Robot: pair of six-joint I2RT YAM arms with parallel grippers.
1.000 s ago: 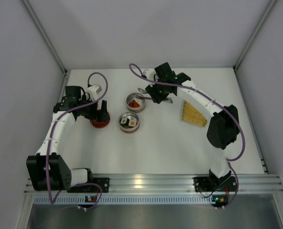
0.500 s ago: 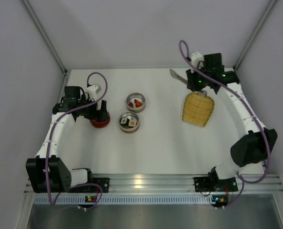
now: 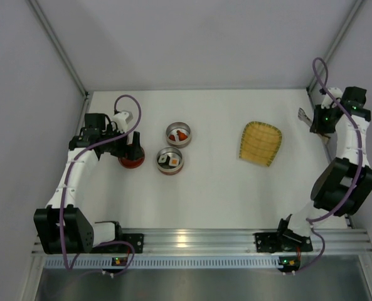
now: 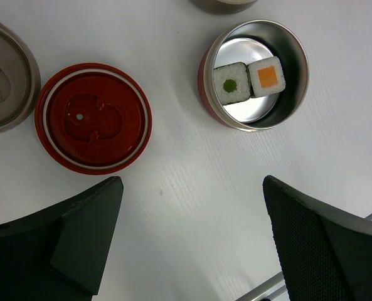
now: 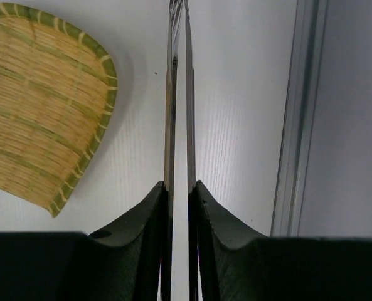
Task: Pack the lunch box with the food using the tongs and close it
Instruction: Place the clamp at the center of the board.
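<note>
R gripper [image 5: 179, 191] clamped narrow on tongs [image 5: 172, 94], arms squeezed nearly together, beside yellow tray [image 5: 41, 100]. L gripper [image 4: 189, 216] wide open, empty, over table [image 4: 192, 157] btwn red lid [image 4: 93, 118] & steel bowl [image 4: 298, 84].

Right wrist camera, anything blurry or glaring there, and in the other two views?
Right wrist view: even light, tongs and yellow tray sharp, right gripper nearly black, detail lost. Left wrist view: glare inside the steel container; left gripper dark, slightly soft. Top external view: soft shadows on the table, no blur.
</note>
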